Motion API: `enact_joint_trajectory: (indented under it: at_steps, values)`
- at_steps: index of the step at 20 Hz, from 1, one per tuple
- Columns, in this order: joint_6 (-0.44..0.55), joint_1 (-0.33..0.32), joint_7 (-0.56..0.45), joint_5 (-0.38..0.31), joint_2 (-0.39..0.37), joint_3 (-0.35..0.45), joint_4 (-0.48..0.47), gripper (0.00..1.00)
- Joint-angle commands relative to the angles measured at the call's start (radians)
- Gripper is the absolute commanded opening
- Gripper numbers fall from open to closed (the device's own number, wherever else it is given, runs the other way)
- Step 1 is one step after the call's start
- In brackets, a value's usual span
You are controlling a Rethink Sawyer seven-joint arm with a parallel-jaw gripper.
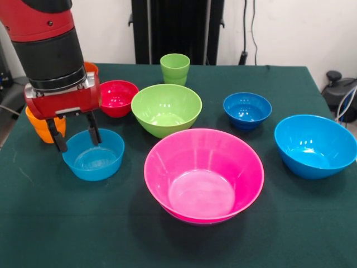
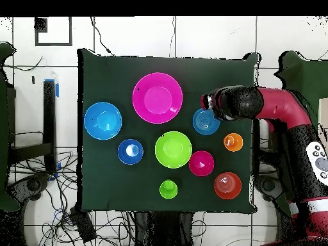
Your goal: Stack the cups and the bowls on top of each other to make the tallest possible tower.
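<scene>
No text, label, brand or number is readable in either view.

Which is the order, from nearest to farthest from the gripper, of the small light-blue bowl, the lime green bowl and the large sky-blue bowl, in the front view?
1. Small light-blue bowl: directly under the gripper, at the picture's left.
2. Lime green bowl: in the middle of the table.
3. Large sky-blue bowl: at the far right edge.
</scene>
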Motion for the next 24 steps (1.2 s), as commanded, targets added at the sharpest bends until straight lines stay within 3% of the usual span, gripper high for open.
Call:
enact_joint_trajectory:
  at_steps: [1, 16, 24]
  values:
    - [-0.009, 0.066, -0.136, -0.102, 0.055, -0.109, 0.019, 1.0]
    - [-0.083, 0.07, -0.162, -0.142, 0.112, -0.13, -0.011, 1.0]
    - [0.011, 0.075, -0.279, -0.148, 0.083, -0.11, -0.084, 1.0]
